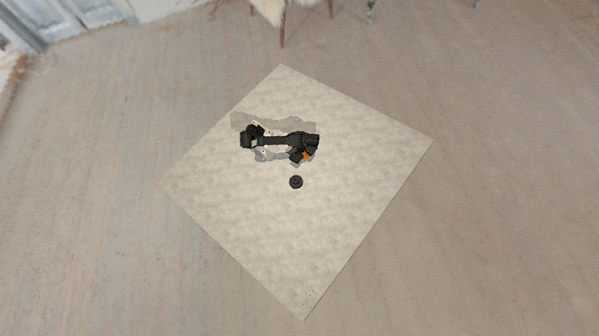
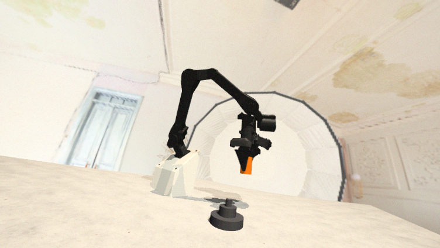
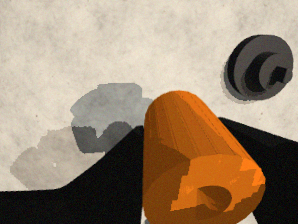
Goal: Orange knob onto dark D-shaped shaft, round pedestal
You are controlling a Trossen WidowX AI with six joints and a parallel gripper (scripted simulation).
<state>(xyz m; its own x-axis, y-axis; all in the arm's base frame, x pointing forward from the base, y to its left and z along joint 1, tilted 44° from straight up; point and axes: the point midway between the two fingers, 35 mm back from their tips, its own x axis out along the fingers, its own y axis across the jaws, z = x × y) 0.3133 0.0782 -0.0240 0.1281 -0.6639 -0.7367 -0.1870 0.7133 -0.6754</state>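
Note:
The orange knob (image 1: 305, 155) (image 2: 250, 166) (image 3: 182, 137) is held in the air by my gripper (image 1: 304, 154) (image 2: 246, 166) (image 3: 178, 128), which is shut on its sides. The wrist view shows a hole in the knob's near end; the hole's flat side cannot be told clearly. The dark round pedestal (image 1: 296, 187) (image 2: 226, 222) (image 3: 265, 43) stands on the table, with its short shaft (image 2: 228, 202) (image 3: 278, 75) upright and bare. The knob is well above the pedestal and off to its side, not touching it. The shaft's flat side cannot be made out.
The pale table top (image 1: 299, 251) (image 2: 76, 209) (image 3: 45, 55) carries the arm's white base (image 2: 175, 176), behind and left of the pedestal in the exterior view. The arm's shadow falls on the table behind the pedestal in that view.

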